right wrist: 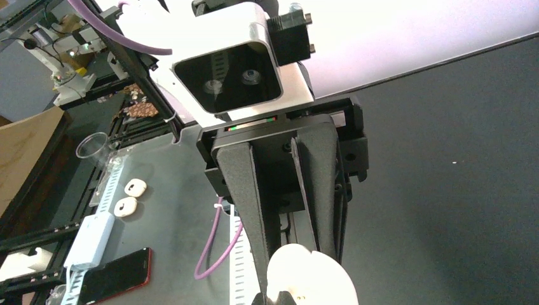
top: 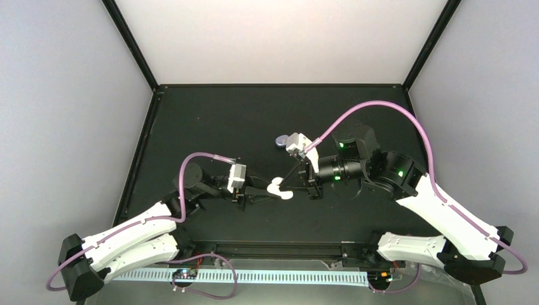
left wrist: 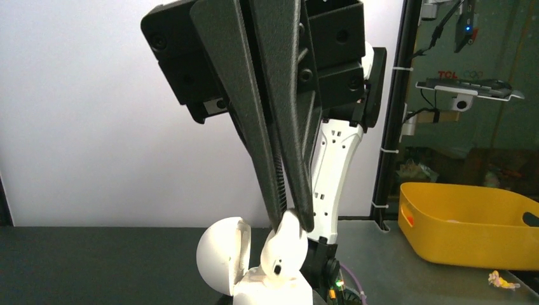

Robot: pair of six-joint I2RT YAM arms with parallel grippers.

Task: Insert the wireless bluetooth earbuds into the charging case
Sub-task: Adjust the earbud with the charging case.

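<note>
White earbud (left wrist: 283, 246) stands tip-down in the open white case (left wrist: 219, 255) mid-table (top: 210, 114), right gripper pinching its top, left gripper holding the case between its spread fingers.

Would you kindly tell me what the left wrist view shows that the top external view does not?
Only the left wrist view shows a white earbud pinched in the right pincer, the open lid of the charging case, and a yellow bin. Only the top external view shows a small lilac object farther back on the table. Both show the white case at the left pincer's tip.
</note>
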